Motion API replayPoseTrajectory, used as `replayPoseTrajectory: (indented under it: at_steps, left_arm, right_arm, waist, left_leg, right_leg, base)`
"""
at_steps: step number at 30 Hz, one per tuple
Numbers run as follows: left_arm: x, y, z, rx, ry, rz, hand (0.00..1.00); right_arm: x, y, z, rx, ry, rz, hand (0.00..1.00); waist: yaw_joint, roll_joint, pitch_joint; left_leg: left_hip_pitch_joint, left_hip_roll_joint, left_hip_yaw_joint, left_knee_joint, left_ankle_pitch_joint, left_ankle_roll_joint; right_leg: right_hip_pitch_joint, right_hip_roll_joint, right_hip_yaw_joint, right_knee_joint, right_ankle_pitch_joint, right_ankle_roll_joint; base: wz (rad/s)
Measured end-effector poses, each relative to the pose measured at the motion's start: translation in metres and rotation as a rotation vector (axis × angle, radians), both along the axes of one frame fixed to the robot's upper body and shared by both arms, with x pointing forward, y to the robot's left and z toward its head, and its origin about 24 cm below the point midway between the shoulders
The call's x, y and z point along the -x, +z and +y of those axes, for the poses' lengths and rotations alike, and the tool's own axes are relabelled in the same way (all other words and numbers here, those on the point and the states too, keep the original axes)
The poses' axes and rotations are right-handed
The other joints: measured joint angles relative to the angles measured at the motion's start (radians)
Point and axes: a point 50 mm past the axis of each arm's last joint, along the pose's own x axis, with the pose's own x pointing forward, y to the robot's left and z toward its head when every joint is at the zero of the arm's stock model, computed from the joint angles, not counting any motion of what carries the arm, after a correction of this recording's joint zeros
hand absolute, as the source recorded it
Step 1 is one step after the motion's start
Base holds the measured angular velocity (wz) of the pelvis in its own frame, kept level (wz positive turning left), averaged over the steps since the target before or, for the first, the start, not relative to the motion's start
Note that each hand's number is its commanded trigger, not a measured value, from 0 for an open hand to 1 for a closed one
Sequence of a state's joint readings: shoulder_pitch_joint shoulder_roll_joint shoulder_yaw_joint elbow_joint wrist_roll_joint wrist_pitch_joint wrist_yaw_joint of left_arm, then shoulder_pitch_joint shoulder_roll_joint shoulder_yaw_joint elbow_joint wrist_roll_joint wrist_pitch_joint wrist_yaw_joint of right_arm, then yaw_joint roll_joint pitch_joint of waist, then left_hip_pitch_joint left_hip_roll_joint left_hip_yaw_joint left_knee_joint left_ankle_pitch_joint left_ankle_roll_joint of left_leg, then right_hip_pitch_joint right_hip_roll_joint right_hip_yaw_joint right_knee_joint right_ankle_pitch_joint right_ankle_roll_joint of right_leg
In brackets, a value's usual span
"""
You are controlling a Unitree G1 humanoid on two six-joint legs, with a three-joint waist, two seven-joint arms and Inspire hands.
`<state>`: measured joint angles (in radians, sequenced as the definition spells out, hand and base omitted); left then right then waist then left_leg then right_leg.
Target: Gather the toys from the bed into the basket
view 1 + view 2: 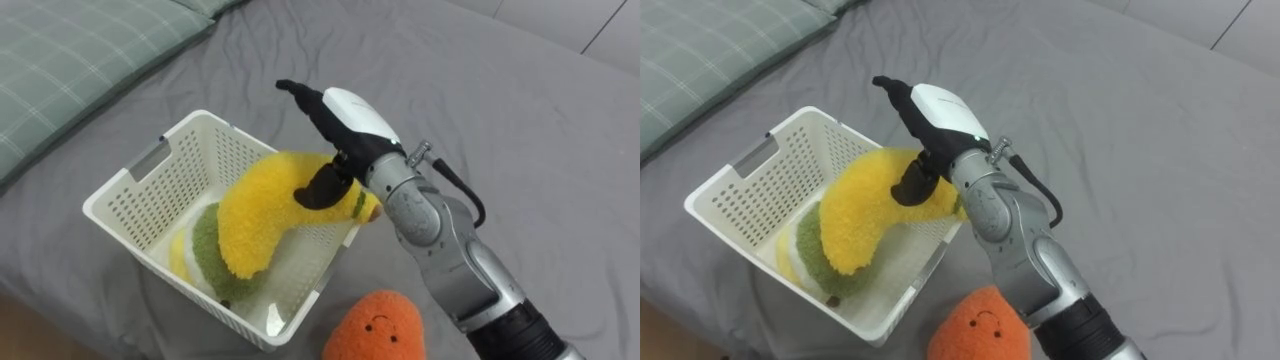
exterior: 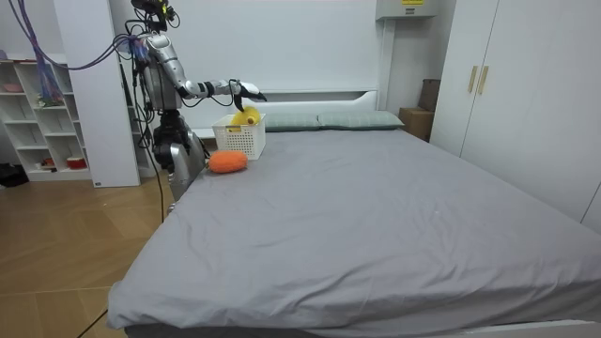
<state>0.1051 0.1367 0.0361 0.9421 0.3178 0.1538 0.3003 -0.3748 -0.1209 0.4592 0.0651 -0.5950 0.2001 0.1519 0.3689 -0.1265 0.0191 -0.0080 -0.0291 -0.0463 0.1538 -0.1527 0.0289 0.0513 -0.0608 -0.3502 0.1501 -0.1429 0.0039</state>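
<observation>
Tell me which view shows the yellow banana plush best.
Left eye view: the yellow banana plush shows large and close in the white basket. The right eye view shows much the same; the room view, a small yellow patch.

Grey-sheeted bed (image 2: 376, 216), green pillows (image 2: 357, 119), white wardrobe (image 2: 526, 84), white shelf unit (image 2: 38, 113), wooden floor (image 2: 66, 253), white wall (image 2: 300, 47).

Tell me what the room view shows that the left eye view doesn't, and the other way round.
The room view adds the whole robot standing at the bed's side near the pillows, white shelves, a wardrobe and wooden floor. The left eye view adds a green-and-white plush beneath the banana plush, and the orange toy's face. Both share the white basket on the grey bed, the banana, the orange toy beside it, and the right hand open above the basket.
</observation>
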Motion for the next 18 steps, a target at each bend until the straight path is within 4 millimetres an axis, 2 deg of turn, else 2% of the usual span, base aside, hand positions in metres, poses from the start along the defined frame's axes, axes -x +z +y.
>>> replayPoseTrajectory:
  at_steps: [6, 7, 8, 14, 18]
  left_arm:
    - [-0.002, 0.000, 0.000, 0.002, -0.001, -0.005, 0.00]
    - [-0.002, 0.001, 0.000, 0.003, -0.001, -0.006, 0.00]
    - [-0.003, 0.001, 0.000, 0.004, -0.001, -0.006, 0.00]
    - [-0.003, 0.001, 0.000, 0.008, 0.002, -0.008, 0.00]
    - [-0.002, 0.001, 0.003, 0.005, 0.024, -0.012, 0.00]
  right_arm:
    - [0.000, 0.000, -0.002, 0.003, -0.007, -0.005, 0.00]
    - [0.000, 0.000, -0.002, 0.003, -0.006, -0.006, 0.00]
    - [0.000, 0.000, -0.002, 0.003, -0.006, -0.006, 0.00]
    - [-0.001, 0.001, -0.003, -0.001, -0.013, -0.010, 0.00]
    - [-0.006, 0.006, -0.014, -0.026, -0.055, -0.020, 0.00]
  waist:
    - [-0.003, 0.002, 0.0012]
    - [-0.003, 0.005, 0.0037]
    - [-0.003, 0.000, 0.0000]
    - [-0.003, -0.001, -0.0009]
    - [-0.015, -0.002, -0.0015]
  left_leg:
    - [0.000, 0.000, 0.000, 0.000, 0.000, 0.000]
    - [-0.001, 0.000, 0.000, 0.000, 0.000, 0.000]
    - [0.000, 0.000, 0.001, 0.000, 0.000, 0.000]
    - [0.004, 0.003, 0.009, -0.002, 0.000, 0.000]
    - [0.002, 0.007, 0.007, 0.001, 0.000, 0.001]
  right_leg:
    - [0.000, 0.000, 0.001, 0.000, 0.000, 0.000]
    - [0.000, 0.000, 0.002, 0.000, 0.000, 0.000]
    - [0.000, 0.000, 0.005, 0.000, 0.000, 0.000]
    - [-0.001, 0.001, 0.017, 0.000, 0.000, 0.000]
    - [-0.001, -0.001, 0.014, 0.000, 0.000, 0.000]
  base:
    - [0.00]
    - [0.00]
    - [0.00]
    - [-0.03]
    - [0.00]
